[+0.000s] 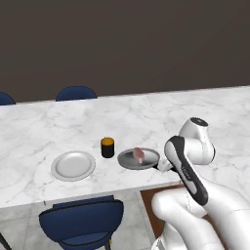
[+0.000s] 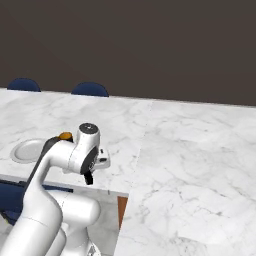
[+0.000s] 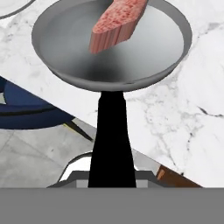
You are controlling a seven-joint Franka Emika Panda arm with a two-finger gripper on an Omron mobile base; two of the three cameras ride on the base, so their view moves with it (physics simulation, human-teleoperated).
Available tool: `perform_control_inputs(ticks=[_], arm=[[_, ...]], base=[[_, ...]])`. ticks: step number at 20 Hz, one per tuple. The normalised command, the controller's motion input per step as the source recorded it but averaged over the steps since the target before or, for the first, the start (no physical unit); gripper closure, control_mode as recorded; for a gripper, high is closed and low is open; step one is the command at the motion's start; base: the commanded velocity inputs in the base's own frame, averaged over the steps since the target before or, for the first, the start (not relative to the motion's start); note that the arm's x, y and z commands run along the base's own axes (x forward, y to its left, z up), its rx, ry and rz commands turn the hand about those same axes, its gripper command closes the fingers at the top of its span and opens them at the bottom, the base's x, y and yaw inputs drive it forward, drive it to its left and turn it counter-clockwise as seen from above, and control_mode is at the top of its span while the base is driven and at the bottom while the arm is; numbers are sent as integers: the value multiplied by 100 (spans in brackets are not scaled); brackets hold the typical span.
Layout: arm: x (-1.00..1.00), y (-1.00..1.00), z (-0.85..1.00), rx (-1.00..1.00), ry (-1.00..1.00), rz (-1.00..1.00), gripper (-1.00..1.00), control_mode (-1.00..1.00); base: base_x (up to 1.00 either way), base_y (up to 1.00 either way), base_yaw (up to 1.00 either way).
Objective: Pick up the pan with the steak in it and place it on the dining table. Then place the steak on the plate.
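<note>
Black handle (image 3: 111, 135) runs from the hand up to the pan (image 3: 131, 65), and the steak (image 3: 117, 24) lies inside it. From the left, the pan (image 1: 139, 159) sits at the table's (image 1: 44, 127) near edge, just right of a dark cup (image 1: 107, 147), with the plate (image 1: 73, 165) further left. The gripper (image 1: 164, 167) is around the handle's middle; whether it grips I cannot tell. Pan delivery looks about done, pending release; the steak has yet to reach the plate

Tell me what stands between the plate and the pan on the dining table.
A small dark cup stands between the plate and the pan, seen in the left base view on the dining table.
</note>
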Motion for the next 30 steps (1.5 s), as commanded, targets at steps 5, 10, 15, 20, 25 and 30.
perform_control_inputs(ticks=[5, 10, 15, 20, 25, 30], arm=[[0, 0, -36, 2, 0, 17, 100, -100], [2, 0, -41, -1, -1, 9, 100, -100], [37, -1, -35, -2, -4, 2, 100, -100], [55, 0, -27, -1, 0, 0, 100, -100], [22, 0, -53, -4, 0, 0, 100, -100], [2, 0, -55, -5, 0, 1, 100, -100]], base=[[0, 0, 0], [0, 0, 0], [0, 0, 0], [0, 0, 0], [0, 0, 0], [0, 0, 0]])
